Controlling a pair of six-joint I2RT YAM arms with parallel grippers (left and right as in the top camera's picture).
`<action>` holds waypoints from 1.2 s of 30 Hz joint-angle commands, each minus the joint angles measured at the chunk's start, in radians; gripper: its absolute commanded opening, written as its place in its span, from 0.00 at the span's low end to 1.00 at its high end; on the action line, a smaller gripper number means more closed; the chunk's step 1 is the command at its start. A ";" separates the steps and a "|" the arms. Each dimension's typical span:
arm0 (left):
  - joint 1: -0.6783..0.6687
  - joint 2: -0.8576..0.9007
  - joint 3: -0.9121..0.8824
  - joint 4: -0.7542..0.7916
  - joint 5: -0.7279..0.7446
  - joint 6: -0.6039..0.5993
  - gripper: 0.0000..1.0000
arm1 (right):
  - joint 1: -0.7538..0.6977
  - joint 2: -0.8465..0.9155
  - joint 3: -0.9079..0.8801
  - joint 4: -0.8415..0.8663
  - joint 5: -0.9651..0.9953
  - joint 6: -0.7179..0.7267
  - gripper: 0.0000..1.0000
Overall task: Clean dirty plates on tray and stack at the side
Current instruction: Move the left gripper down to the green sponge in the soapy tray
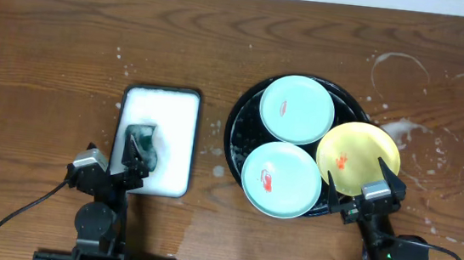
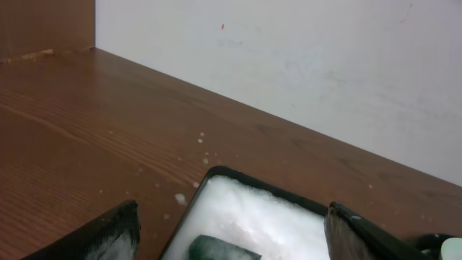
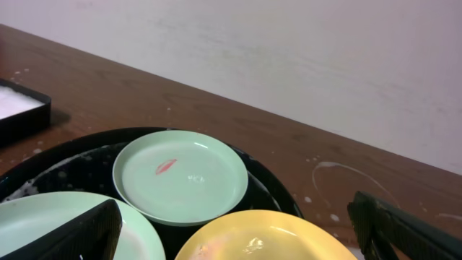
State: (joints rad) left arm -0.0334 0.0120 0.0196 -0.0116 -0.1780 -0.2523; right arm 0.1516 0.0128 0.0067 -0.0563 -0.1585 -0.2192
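Left tool (image 1: 133, 165): jaws wide apart, holding nothing; well left of the black tray (image 1: 239, 124), over the near end of the white tray (image 1: 164, 90).
Right tool (image 1: 360, 182): jaws wide apart, holding nothing; at the black tray's near right rim, one finger on either side of the yellow plate's near edge.
Yellow plate (image 1: 358, 155): on the black tray's right side, overhanging its rim; small red smear.
Near mint plate (image 1: 281, 180): on the black tray's near part; red smear.
Far mint plate (image 1: 296, 109): on the black tray's far part; red smear.
White tray: filled with foam, with a dark green sponge (image 1: 139, 141) lying in it.
Side (image 1: 403, 129): surface right of the black tray, marked with whitish rings and splashes.
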 commanded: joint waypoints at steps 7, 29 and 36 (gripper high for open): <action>0.007 -0.006 -0.016 -0.044 -0.006 0.020 0.82 | -0.019 0.002 -0.001 -0.005 0.005 -0.006 0.99; 0.007 -0.006 -0.016 -0.044 -0.006 0.020 0.82 | -0.019 0.002 -0.001 -0.005 0.005 -0.006 0.99; 0.007 -0.006 -0.016 0.027 -0.006 0.019 0.82 | -0.019 0.002 -0.001 0.022 0.005 -0.006 0.99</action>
State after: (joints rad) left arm -0.0334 0.0120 0.0193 0.0059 -0.1791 -0.2520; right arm 0.1520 0.0128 0.0067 -0.0513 -0.1589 -0.2192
